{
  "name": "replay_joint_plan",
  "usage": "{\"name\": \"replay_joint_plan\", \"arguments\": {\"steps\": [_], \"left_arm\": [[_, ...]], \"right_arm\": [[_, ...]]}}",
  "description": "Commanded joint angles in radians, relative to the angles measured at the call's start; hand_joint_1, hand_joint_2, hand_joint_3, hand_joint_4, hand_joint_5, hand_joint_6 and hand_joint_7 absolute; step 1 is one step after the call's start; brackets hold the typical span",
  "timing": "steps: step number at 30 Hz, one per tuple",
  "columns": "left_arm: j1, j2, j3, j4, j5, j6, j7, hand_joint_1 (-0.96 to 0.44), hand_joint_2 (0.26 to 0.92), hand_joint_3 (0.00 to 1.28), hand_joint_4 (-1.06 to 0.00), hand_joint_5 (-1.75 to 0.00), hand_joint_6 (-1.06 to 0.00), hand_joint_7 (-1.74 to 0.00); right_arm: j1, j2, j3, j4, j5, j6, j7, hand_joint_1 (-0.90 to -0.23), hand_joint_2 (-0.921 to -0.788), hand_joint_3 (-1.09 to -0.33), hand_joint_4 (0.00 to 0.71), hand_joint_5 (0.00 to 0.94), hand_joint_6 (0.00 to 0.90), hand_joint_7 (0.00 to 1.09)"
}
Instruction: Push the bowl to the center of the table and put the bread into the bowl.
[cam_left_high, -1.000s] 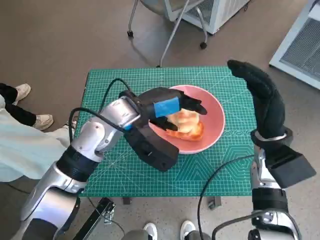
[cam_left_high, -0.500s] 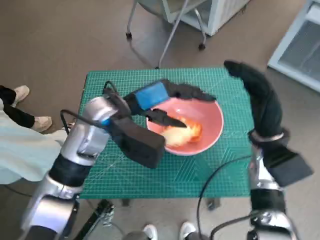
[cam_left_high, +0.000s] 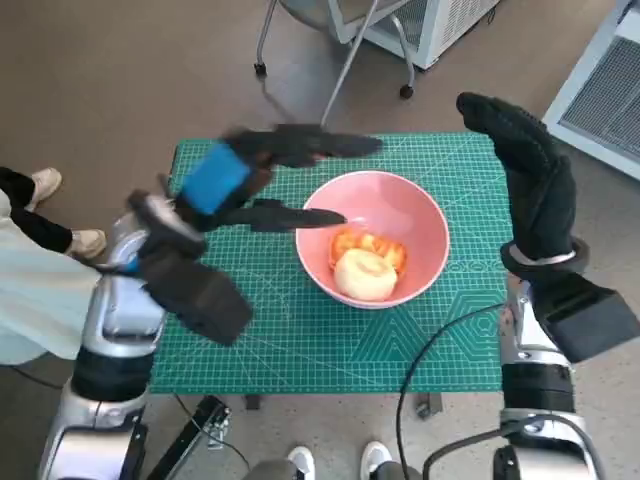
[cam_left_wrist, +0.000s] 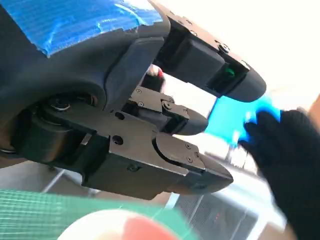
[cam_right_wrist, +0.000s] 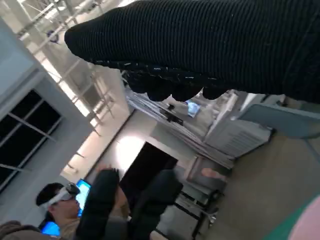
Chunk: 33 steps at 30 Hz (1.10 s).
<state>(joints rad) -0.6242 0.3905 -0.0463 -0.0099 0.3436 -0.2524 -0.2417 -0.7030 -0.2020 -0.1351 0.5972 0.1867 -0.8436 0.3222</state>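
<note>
Head view: bread (cam_left_high: 366, 268) lies in pink bowl (cam_left_high: 420, 225) near centre of green worktop (cam_left_high: 300, 340). Left hand (cam_left_high: 262, 178) raised beside bowl, fingers spread, empty. Right hand (cam_left_high: 524, 180) upright past worktop's right edge, fingers extended, empty.

The bowl (cam_left_high: 372, 237) is pink, and the bread (cam_left_high: 366, 268) in it is pale cream with an orange-brown crust. The mat (cam_left_high: 300, 330) on the table is green with a fine pale grid. The left hand (cam_left_high: 262, 175) is black with bright blue tape across its back; its forearm (cam_left_high: 118, 310) is silver-grey. The right hand (cam_left_high: 527, 180) wears a black ribbed knit glove. The floor (cam_left_high: 120, 80) is brown-grey.
</note>
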Motion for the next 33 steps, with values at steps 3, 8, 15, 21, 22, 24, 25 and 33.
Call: {"name": "replay_joint_plan", "arguments": {"steps": [3,8,15,21,22,24,25,33], "left_arm": [[0.076,-0.068,0.043,0.000,-0.045,-0.089,0.138,0.05,0.844,0.00,-0.61,-0.03,-0.64,-0.36],[0.107,-0.117,0.062,0.041,-0.084,-0.158,0.211,0.00,0.851,0.01,-0.57,-0.04,-0.42,-0.67],[0.129,-0.166,0.070,0.103,-0.092,-0.227,0.291,-0.05,0.882,0.02,-0.53,-0.04,-0.28,-0.78],[0.139,-0.184,0.076,0.126,-0.087,-0.241,0.331,-0.10,0.906,0.03,-0.51,-0.04,-0.23,-0.78],[0.140,-0.185,0.076,0.127,-0.086,-0.242,0.336,-0.10,0.908,0.03,-0.51,-0.04,-0.22,-0.78],[0.143,-0.187,0.074,0.128,-0.082,-0.244,0.344,-0.12,0.913,0.03,-0.50,-0.04,-0.21,-0.77],[0.146,-0.191,0.073,0.127,-0.079,-0.245,0.350,-0.12,0.914,0.03,-0.50,-0.04,-0.21,-0.77],[0.152,-0.202,0.061,0.105,-0.065,-0.227,0.363,-0.12,0.921,0.04,-0.50,-0.03,-0.19,-0.76]], "right_arm": [[-0.012,0.024,-0.005,0.015,-0.015,-0.004,-0.031,-0.589,-0.921,-0.696,0.397,0.015,0.111,0.75],[-0.024,0.030,-0.001,0.029,-0.039,-0.017,-0.049,-0.599,-0.921,-0.695,0.399,0.013,0.122,0.72],[-0.033,0.027,0.001,0.036,-0.047,-0.020,-0.051,-0.588,-0.921,-0.704,0.383,0.004,0.107,0.72],[-0.038,0.021,0.003,0.033,-0.044,-0.013,-0.046,-0.582,-0.921,-0.718,0.377,0.001,0.100,0.73],[-0.039,0.021,0.003,0.035,-0.043,-0.012,-0.044,-0.583,-0.921,-0.718,0.377,0.001,0.100,0.73],[-0.040,0.021,0.004,0.035,-0.043,-0.010,-0.044,-0.584,-0.921,-0.719,0.378,0.002,0.098,0.74],[-0.041,0.021,0.005,0.033,-0.044,-0.009,-0.044,-0.584,-0.921,-0.720,0.378,0.002,0.098,0.74],[-0.042,0.019,0.013,0.030,-0.044,0.003,-0.037,-0.588,-0.921,-0.725,0.383,0.004,0.076,0.78]]}}
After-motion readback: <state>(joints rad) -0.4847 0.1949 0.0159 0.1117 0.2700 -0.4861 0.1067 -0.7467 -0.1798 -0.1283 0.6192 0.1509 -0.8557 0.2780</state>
